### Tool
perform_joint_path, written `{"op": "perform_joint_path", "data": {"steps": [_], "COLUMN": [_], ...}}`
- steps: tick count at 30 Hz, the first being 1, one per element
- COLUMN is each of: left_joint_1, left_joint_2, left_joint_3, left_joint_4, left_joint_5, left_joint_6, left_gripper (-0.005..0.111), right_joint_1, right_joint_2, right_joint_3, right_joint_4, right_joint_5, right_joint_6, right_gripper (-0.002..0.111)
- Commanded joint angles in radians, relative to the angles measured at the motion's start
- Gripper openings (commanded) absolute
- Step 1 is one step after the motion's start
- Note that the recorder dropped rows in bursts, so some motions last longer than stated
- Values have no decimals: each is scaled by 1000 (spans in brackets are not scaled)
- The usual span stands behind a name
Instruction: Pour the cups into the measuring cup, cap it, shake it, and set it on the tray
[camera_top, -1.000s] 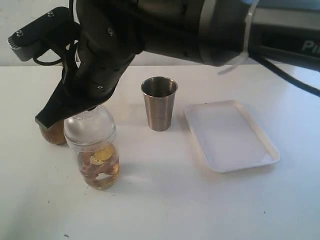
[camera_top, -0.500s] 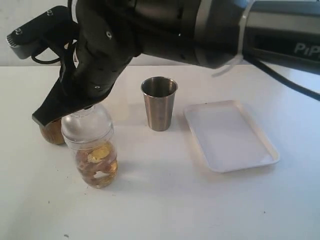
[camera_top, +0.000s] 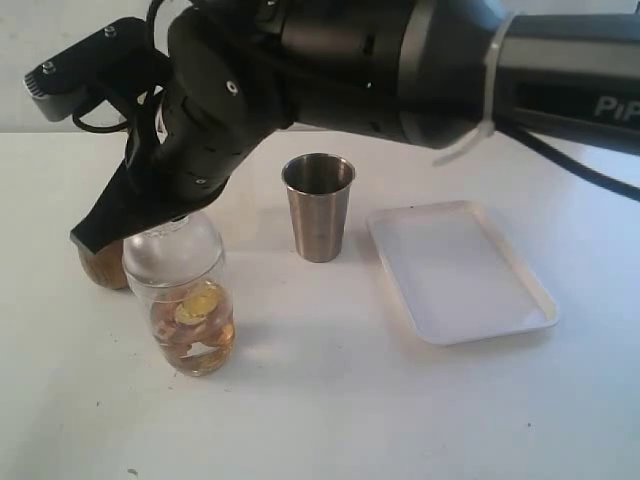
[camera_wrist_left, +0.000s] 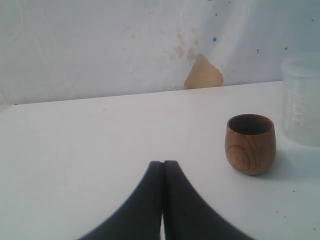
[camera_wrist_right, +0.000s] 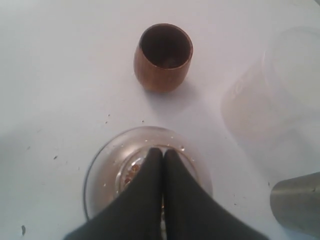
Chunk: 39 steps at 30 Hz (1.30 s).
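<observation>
At lower left the capped measuring cup (camera_top: 190, 330) is overhung by the right claw (camera_wrist_right: 162, 150), pressed together and empty; the left claw (camera_wrist_left: 163, 163) is likewise pressed together, with the wooden cup (camera_top: 102, 268) set just beside the measuring cup on the left, the tumbler (camera_top: 318, 210) at centre and the tray (camera_top: 460, 272) at right.

I see the wooden cup (camera_wrist_left: 250, 144) as warm brown w/ darker ring grain. Steel tumbler (camera_top: 318, 208) is silver-grey, darker inside. Tray (camera_top: 460, 270) plain white. Measuring cup (camera_top: 190, 320) clear, contents golden-yellow & brown. Table (camera_top: 350, 400) white w/ a few dark specks. Left gripper (camera_wrist_left: 162, 164) & right gripper (camera_wrist_right: 162, 151) matte black. Wall (camera_wrist_left: 100, 45) off-white, w/ a tan patch & blue dots.
</observation>
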Motion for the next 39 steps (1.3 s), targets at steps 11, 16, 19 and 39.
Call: {"op": "perform_joint_path", "data": {"steps": [11,16,19,39], "left_joint_1": [3,3,3,3], "left_joint_2": [-5,-5,-5,-5], "left_joint_3": [6,6,6,6], "left_joint_4": [8,8,8,8], "left_joint_5": [-13,-13,-13,-13], "left_joint_6": [-1,-1,-1,-1], "left_gripper": [0,0,0,0], "right_joint_1": [-1,-1,-1,-71], "right_joint_2": [-92,-138,-150,-44], "right_joint_3": [37,37,37,75], "right_joint_4": [16,-11,-12,-8], "right_joint_5": [6,-82,-125,-60], "right_joint_6": [-26,-26,-22,0], "right_gripper": [0,0,0,0]}}
